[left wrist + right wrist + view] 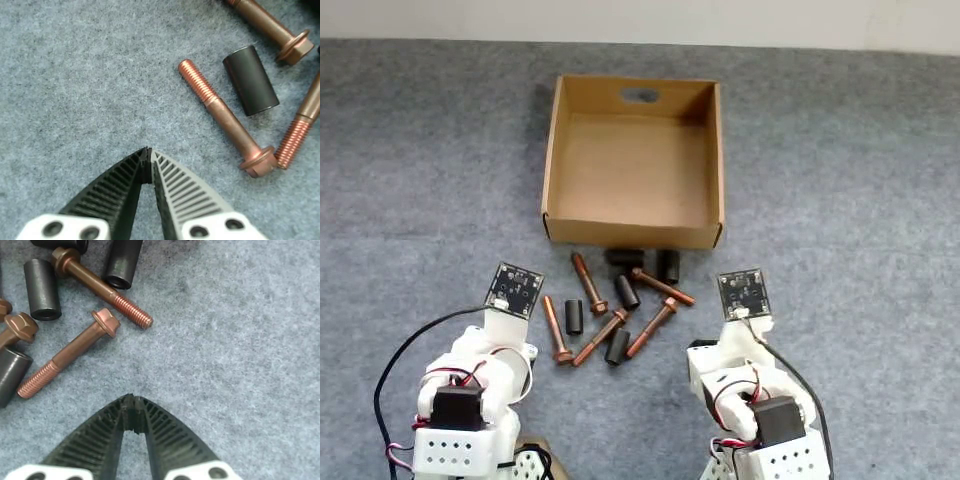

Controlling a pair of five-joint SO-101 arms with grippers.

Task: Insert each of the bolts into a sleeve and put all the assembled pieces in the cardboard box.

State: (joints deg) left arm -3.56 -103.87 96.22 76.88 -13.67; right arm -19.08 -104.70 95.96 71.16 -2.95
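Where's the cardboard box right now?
In the high view the cardboard box sits open mid-frame, just beyond the scattered bolts and sleeves.

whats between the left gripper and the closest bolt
Nothing but bare grey carpet. The left wrist view shows that stretch between the left gripper and the nearest bolt, with no sleeve or other bolt in it.

You are looking at copper-brown bolts (590,284) and matte black sleeves (574,316) lying on speckled grey carpet (420,150). The cardboard box (635,170) is showing plain tan inside and out. The left gripper (149,151) and right gripper (131,399) are showing fingers (112,190) with a ribbed pattern, mounted on white plastic. The white arms (470,365) are carrying black motors (455,408).
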